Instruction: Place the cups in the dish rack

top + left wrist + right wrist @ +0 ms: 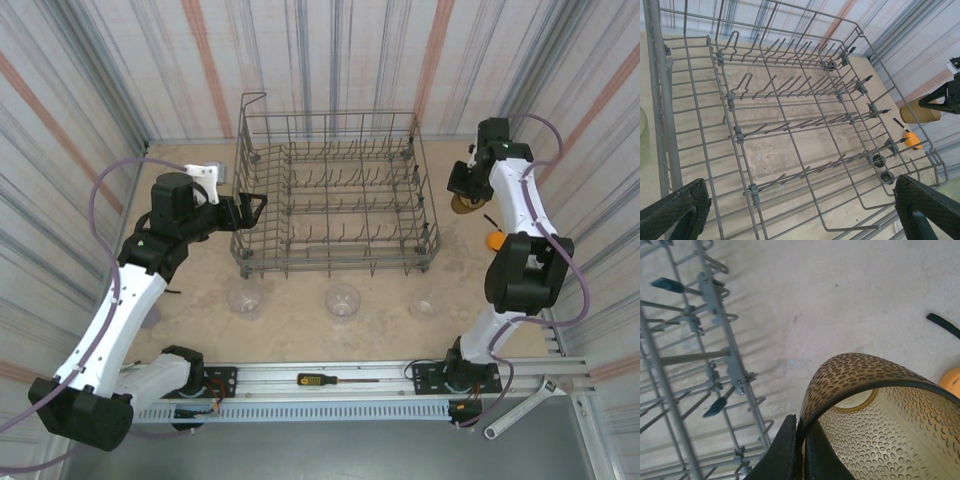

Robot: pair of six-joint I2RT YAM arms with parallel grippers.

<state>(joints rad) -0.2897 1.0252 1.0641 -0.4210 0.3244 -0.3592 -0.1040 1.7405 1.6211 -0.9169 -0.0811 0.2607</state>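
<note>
Three clear cups (343, 298) sit at the dish rack's (335, 190) six o'clock. At its three o'clock your right gripper (799, 442) pinches the amber cup's (855, 370) rim, and your left gripper (254, 212) gapes wide.

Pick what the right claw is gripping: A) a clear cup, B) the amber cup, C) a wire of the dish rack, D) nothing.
B: the right wrist view shows the right claw shut on the rim of the amber cup, beside the dish rack and not touching its wires.
</note>
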